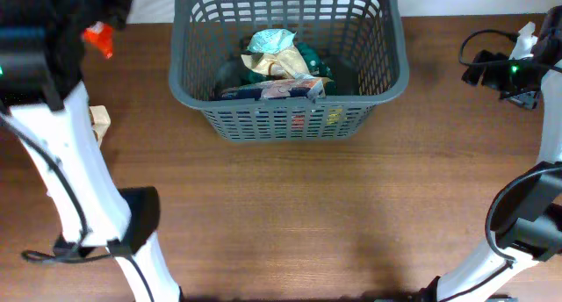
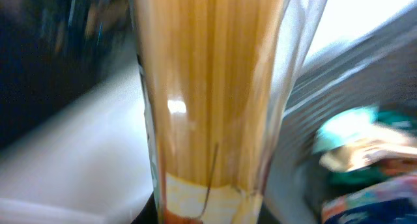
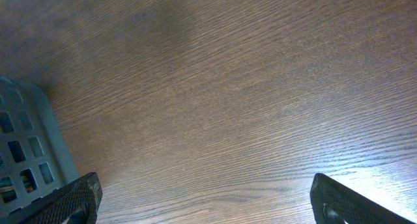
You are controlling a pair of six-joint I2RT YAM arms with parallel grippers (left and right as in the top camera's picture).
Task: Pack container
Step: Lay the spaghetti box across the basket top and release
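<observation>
The dark grey lattice basket (image 1: 290, 107) stands at the back middle of the table. It holds a light blue packet (image 1: 270, 42), green packets and a colourful flat packet (image 1: 277, 89). My left gripper (image 1: 95, 25) is up at the far left of the basket, shut on a clear packet of spaghetti (image 2: 215, 87) that fills the left wrist view. The basket wall (image 2: 339, 87) and its packets show just right of the spaghetti. My right gripper (image 3: 205, 201) is open and empty over bare table, right of the basket corner (image 3: 29, 152).
A small tan packet (image 1: 99, 122) lies on the wooden table left of the basket, beside my left arm. The right arm's cables and forearm (image 1: 500, 69) sit at the far right edge.
</observation>
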